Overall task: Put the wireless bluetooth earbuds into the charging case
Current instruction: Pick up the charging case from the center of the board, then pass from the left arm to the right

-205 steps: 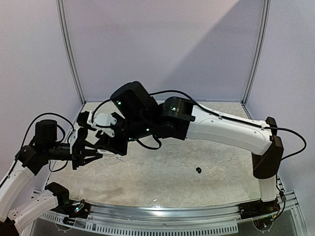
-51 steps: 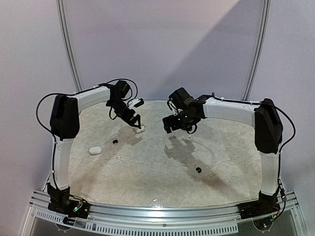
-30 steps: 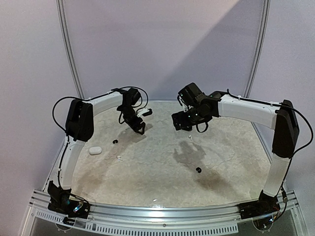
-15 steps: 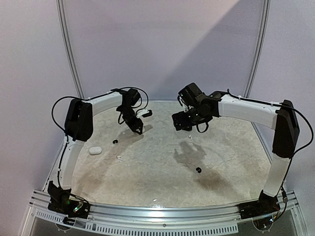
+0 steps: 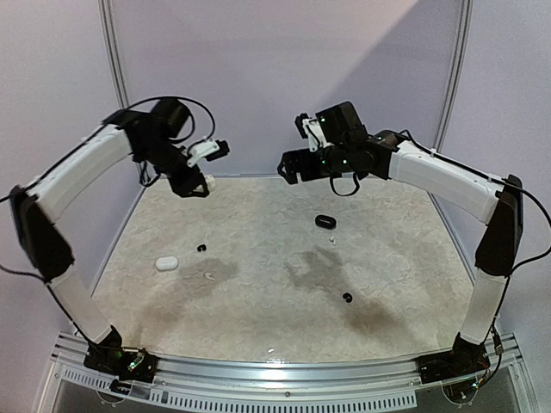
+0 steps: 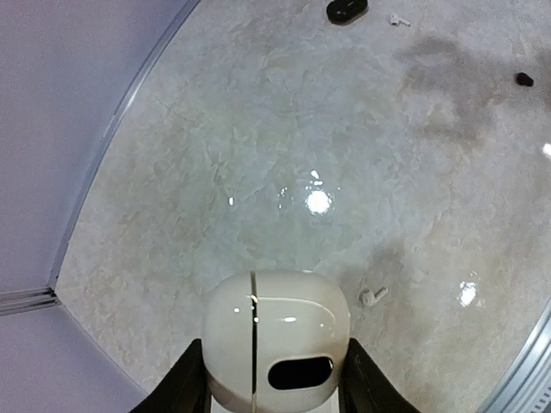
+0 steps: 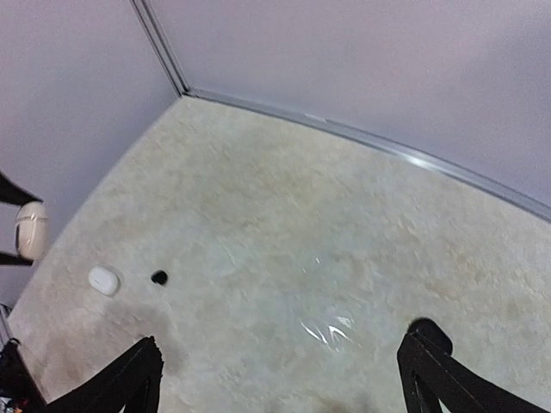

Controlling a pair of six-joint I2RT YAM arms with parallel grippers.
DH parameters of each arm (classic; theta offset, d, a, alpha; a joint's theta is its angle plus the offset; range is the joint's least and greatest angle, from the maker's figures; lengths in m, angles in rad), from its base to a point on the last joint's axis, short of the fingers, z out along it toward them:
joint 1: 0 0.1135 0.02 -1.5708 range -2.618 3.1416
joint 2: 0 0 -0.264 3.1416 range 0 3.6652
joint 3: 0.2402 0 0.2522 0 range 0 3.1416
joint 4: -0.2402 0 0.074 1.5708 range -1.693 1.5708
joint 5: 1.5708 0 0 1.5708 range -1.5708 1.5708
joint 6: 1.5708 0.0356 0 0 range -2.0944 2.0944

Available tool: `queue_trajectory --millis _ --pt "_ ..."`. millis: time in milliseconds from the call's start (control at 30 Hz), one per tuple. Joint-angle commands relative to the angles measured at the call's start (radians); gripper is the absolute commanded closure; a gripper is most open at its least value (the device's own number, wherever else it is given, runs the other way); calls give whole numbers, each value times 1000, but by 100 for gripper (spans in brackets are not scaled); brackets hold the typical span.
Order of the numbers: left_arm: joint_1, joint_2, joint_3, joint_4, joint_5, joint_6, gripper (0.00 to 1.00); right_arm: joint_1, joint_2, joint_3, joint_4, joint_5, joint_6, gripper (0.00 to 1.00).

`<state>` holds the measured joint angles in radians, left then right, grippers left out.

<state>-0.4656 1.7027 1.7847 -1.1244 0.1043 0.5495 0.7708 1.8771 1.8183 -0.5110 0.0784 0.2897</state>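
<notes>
Your left gripper (image 6: 275, 383) is clamped on a white charging case (image 6: 275, 320), one finger on each side. It's holding the case up in the air over the far left corner of the table (image 6: 258, 129). The case has a seam running down its middle and a dark oval on the side facing the wrist camera. I can't tell whether the lid is cracked open or not. Your right gripper (image 7: 281, 348) is spread wide with nothing between the fingers, hanging above the far middle of the table.

Every earbud I can spot is lying loose on the tabletop:
- **Left of centre:** a black earbud (image 5: 201, 249) sits near a second white case (image 5: 166, 261), which lies flat by the left edge. The two aren't touching.
- **Right of centre:** the other black earbud (image 5: 347, 297) sits on its own, toward your side.
- **Under the held case:** in the left wrist view, a white earbud (image 6: 373, 297) lies on the table just to one side of the case.
- **By the black case:** a second white earbud (image 6: 396, 19) sits just beside a black case (image 6: 346, 10), which lies on the table roughly under your right gripper.
</notes>
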Motion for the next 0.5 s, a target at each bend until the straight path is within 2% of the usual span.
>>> queue_trajectory --millis 0,100,233,467 --pt "-11 -183 -156 -112 -77 78 94 -6 59 59 105 -68 7 4" --pt "18 -281 -224 -139 -80 95 94 -3 55 53 131 -67 35 4" --pt "63 -327 -246 -124 -38 64 94 23 30 34 142 -68 28 4" --pt "64 -331 -205 -96 0 41 93 29 -11 60 -13 -224 -6 4"
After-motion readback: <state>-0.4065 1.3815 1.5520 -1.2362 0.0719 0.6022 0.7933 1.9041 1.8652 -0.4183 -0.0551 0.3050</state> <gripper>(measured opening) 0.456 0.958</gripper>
